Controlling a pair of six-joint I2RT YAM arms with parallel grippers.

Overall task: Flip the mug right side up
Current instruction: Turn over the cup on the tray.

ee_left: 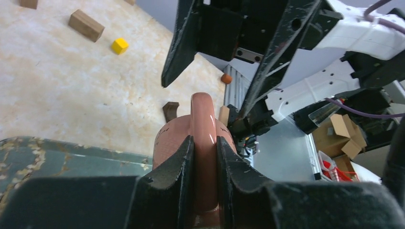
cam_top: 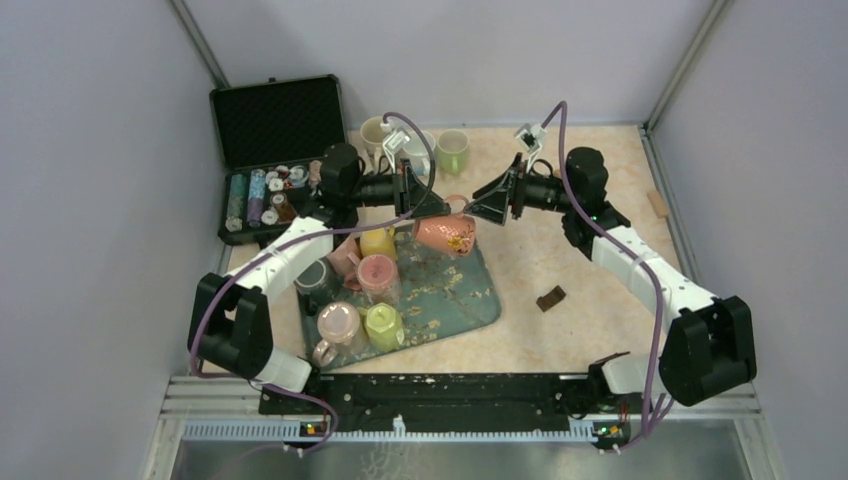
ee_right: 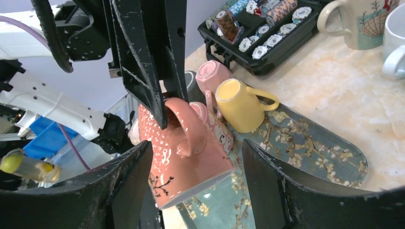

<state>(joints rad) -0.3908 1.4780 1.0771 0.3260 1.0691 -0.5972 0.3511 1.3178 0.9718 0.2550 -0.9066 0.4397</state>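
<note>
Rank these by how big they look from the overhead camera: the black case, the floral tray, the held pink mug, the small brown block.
1. The floral tray and the black case: too alike to separate.
2. The pink mug.
3. The brown block.

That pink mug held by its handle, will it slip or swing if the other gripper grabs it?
Probably slippery: the pink mug's glaze shows bright highlights. It looks rigid, likely ceramic, so fragile if dropped. Pinched only at the handle by the left gripper, it may pivot when touched.
</note>
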